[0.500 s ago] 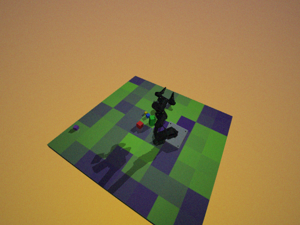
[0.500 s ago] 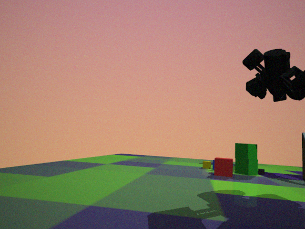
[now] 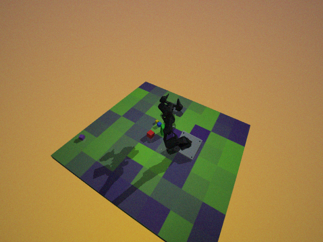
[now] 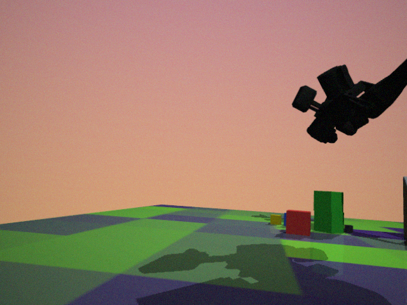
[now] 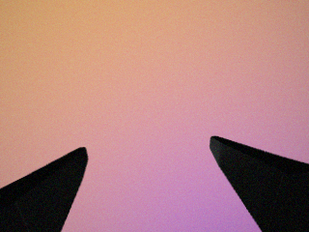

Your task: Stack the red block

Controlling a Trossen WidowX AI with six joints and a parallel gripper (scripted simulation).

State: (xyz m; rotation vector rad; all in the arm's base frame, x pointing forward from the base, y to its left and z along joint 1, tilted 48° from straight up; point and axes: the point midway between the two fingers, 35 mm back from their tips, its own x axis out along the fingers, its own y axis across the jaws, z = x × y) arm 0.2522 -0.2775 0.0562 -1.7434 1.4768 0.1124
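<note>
The red block (image 3: 150, 134) (image 4: 297, 222) rests on the checkered floor, apart from the green tower. The green tower (image 3: 162, 129) (image 4: 328, 211) stands upright with nothing on top; in the top view the arm hides part of it. My gripper (image 3: 173, 97) (image 5: 151, 147) is open and empty, its fingers spread wide. It is raised high above the floor, well clear of the block and the tower. The wrist view shows only the two fingers against the plain sky, with no block or tower in it.
A blue cube (image 3: 159, 124) (image 4: 285, 219) and a yellow cube (image 3: 157, 121) (image 4: 275, 219) lie behind the red block in the exterior view. A purple cube (image 3: 82, 136) lies far left. A small dark block (image 4: 348, 229) shows beside the tower. The arm's grey base plate (image 3: 197, 145) is at the right.
</note>
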